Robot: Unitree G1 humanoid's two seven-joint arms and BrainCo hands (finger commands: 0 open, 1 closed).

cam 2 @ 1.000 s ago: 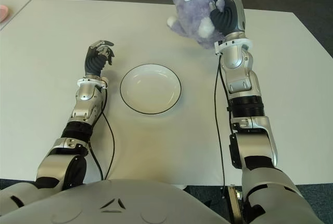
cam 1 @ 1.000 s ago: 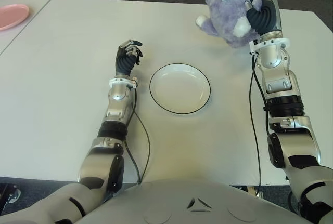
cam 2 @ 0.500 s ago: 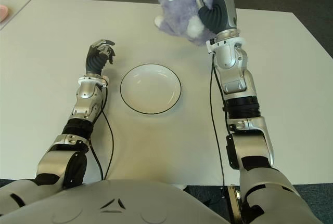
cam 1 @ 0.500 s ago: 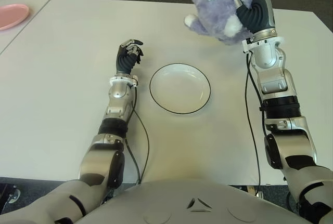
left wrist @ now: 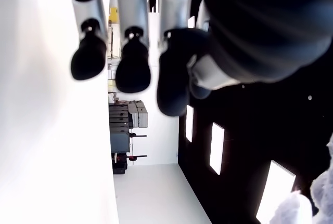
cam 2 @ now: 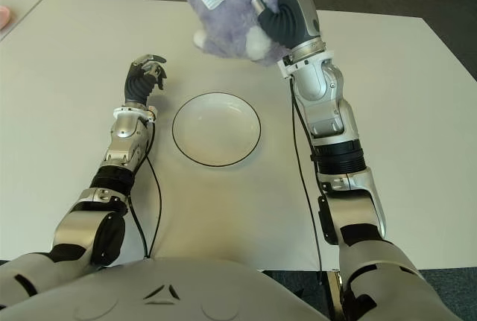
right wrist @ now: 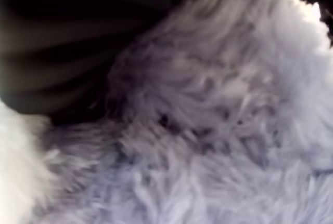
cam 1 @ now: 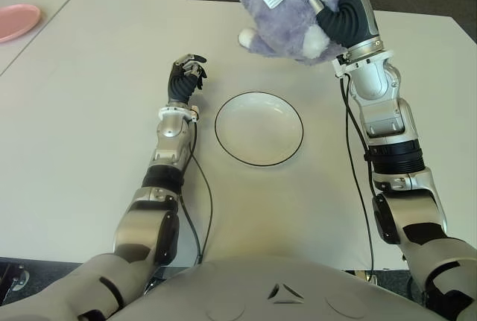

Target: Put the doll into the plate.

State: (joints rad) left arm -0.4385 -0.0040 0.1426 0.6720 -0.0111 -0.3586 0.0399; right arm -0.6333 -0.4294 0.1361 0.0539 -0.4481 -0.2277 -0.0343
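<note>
Doll [cam 1: 279, 8] top cut off by frame edge; pink plate [cam 1: 16, 21] partly cropped.

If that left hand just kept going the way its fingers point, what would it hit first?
Probably nothing: the left hand, fingers curled and holding nothing, points across bare table. The doll is off to its right, though depth is unclear.

A plate [cam 1: 258, 128] sits on the surface [cam 1: 89, 150] near its middle, with the left robot hand [cam 1: 185, 77] just to its left, fingers curled and holding nothing. The right robot hand [cam 1: 337, 10] is raised toward the far edge, behind and to the right of the plate, gripping the doll [cam 1: 279, 8], which hangs above the surface beyond the plate's far rim. A second plate [cam 1: 18, 21] lies on a neighbouring surface [cam 1: 30, 34] at the far left corner.
</note>
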